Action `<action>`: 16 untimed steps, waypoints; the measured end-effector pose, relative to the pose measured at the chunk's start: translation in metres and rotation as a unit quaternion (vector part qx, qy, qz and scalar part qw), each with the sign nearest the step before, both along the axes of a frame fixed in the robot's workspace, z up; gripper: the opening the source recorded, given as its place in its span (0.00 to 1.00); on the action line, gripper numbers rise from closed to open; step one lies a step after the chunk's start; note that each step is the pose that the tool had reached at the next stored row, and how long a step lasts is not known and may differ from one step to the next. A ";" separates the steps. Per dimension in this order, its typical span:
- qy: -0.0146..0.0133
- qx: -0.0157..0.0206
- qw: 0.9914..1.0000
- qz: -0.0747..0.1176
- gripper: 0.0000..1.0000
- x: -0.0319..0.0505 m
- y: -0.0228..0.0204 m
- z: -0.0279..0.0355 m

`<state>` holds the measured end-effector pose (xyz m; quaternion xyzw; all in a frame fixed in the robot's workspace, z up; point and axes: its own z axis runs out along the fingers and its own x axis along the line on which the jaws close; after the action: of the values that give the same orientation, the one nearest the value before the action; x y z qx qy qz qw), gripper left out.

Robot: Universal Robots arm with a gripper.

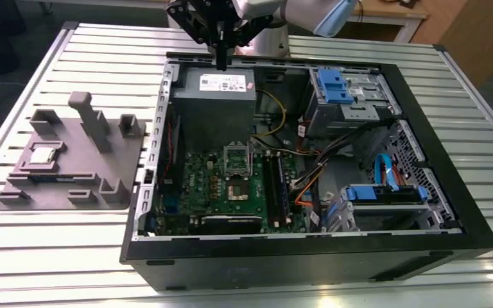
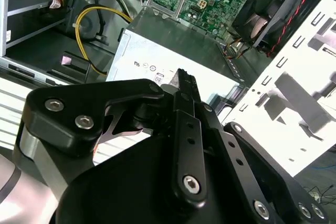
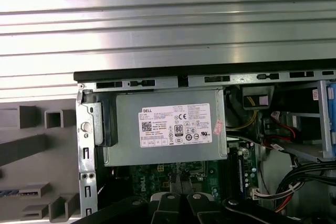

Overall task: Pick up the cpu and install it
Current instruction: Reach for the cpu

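- Slatted metal table (image 1: pixel 58 256) carries everything.
- Far on the exterior view's left: grey moulded tray (image 1: pixel 113 176) with upright posts and pockets, lying flat on the table beside the case.
- The cpu (image 1: pixel 44 154) sits flat in a pocket of that tray, silver top up. It is well apart from the pincer and nothing touches it.
- Just to the right of the tray: open black computer case (image 1: pixel 477 228), lying on its side with its inside facing up.
- Grey power supply (image 1: pixel 216 106) fills the far corner of the case on the side nearer the tray. The first wrist view shows its white label (image 3: pixel 176 125) facing up.
- The pincer (image 1: pixel 221 63) hangs over the far edge of the power supply, tips pointing down, clear of the box.
- In the second wrist view the pincer (image 2: pixel 184 80) has its fingers pressed together with nothing between them. The first wrist view shows the finger links low in the frame, over the board side of the power supply.
- Green board (image 1: pixel 199 186) lies nearer than the power supply, with the square socket (image 1: pixel 237 174) in its middle.
- A yellow cable (image 1: pixel 274 109) loops just right of the power supply.
- Further right: blue drive brackets (image 1: pixel 336 86) in the far corner, and more blue at the near corner.
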<state>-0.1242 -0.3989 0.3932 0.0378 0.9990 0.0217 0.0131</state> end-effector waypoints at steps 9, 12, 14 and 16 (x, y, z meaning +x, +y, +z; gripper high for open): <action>0.000 0.000 1.000 0.000 0.11 -0.0015 0.0000 0.0000; 0.000 0.000 1.000 0.000 0.11 -0.0023 0.0000 0.0000; 0.000 0.000 1.000 0.000 0.11 -0.0035 0.0000 0.0000; 0.000 0.000 1.000 0.000 0.11 -0.0057 0.0000 -0.0001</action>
<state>-0.1299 -0.3990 0.3931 0.0378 0.9990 0.0217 0.0130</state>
